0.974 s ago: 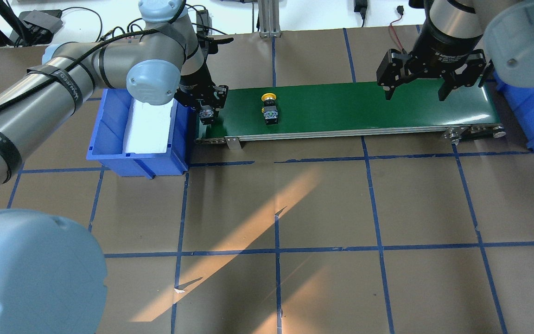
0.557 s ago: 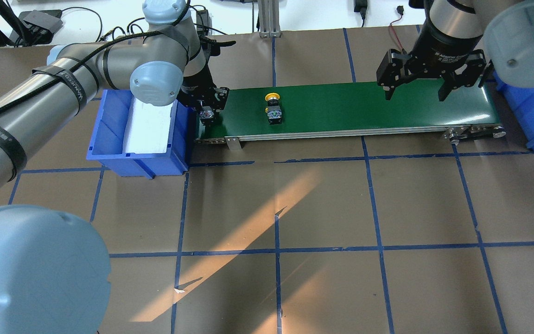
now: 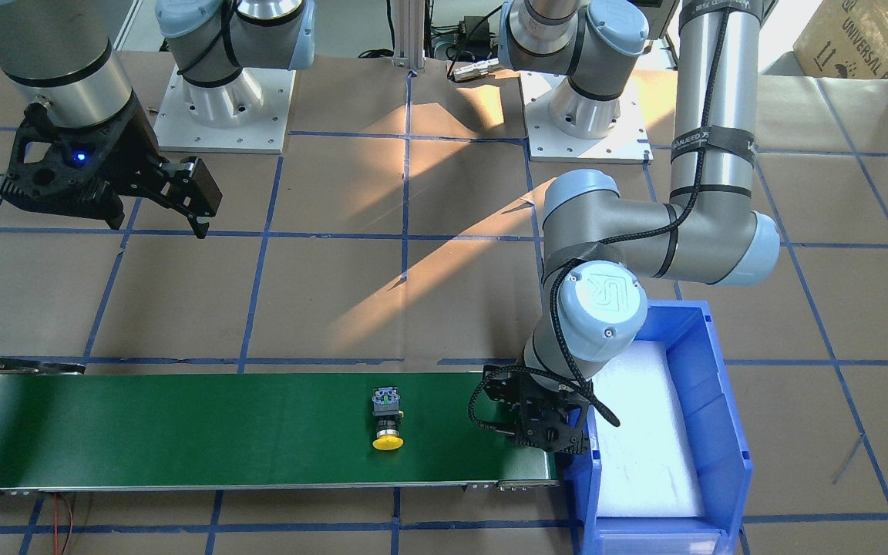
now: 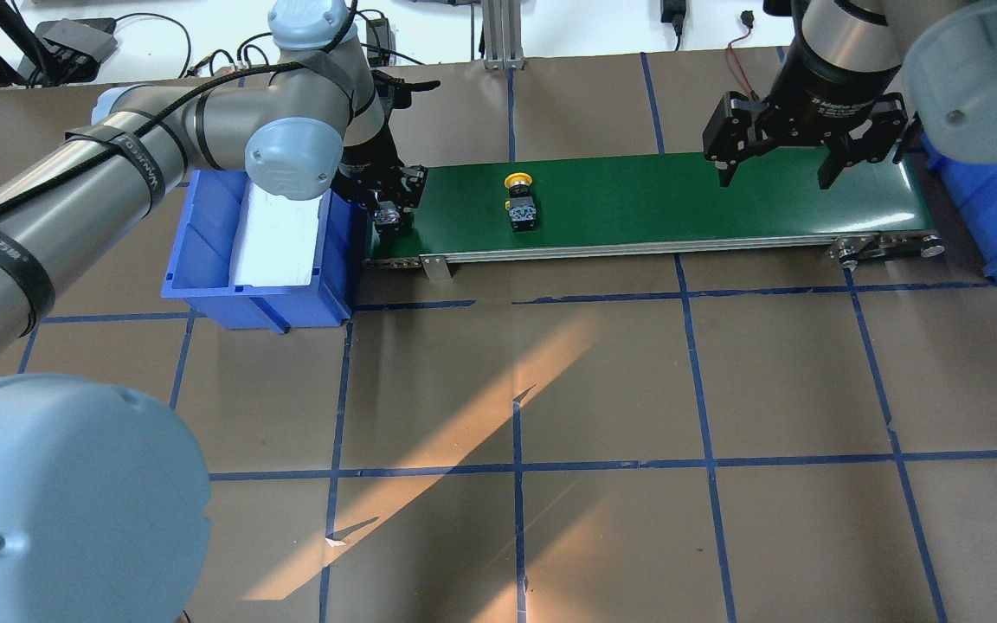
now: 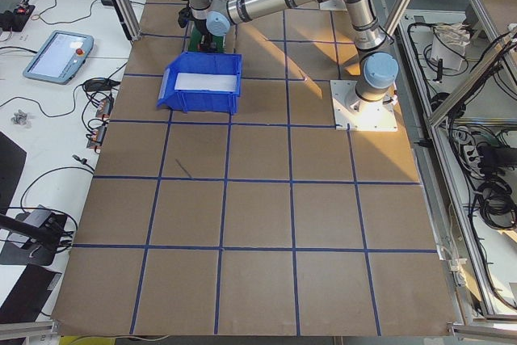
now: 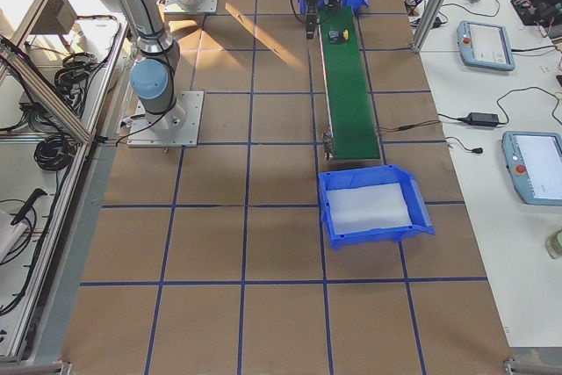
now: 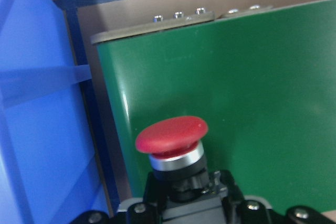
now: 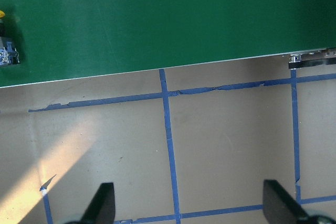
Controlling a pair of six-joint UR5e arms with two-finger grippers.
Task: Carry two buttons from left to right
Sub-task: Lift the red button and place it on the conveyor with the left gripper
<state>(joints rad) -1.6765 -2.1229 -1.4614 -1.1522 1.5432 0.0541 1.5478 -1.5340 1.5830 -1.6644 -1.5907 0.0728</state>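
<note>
Red button (image 7: 171, 135) pinched by left gripper (image 4: 389, 214) beside blue bin (image 4: 256, 303), right gripper (image 4: 775, 176) spread.

Overhead and front-facing cameras look steeply down on the green belt (image 4: 680, 199) from opposite long sides, two side cameras view it distantly from either end, and both wrist cameras sit close by it.

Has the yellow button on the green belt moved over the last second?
Yes. In the overhead view the yellow button has drifted rightward along the green belt, farther from the fixed blue bin at the belt's left end.
</note>
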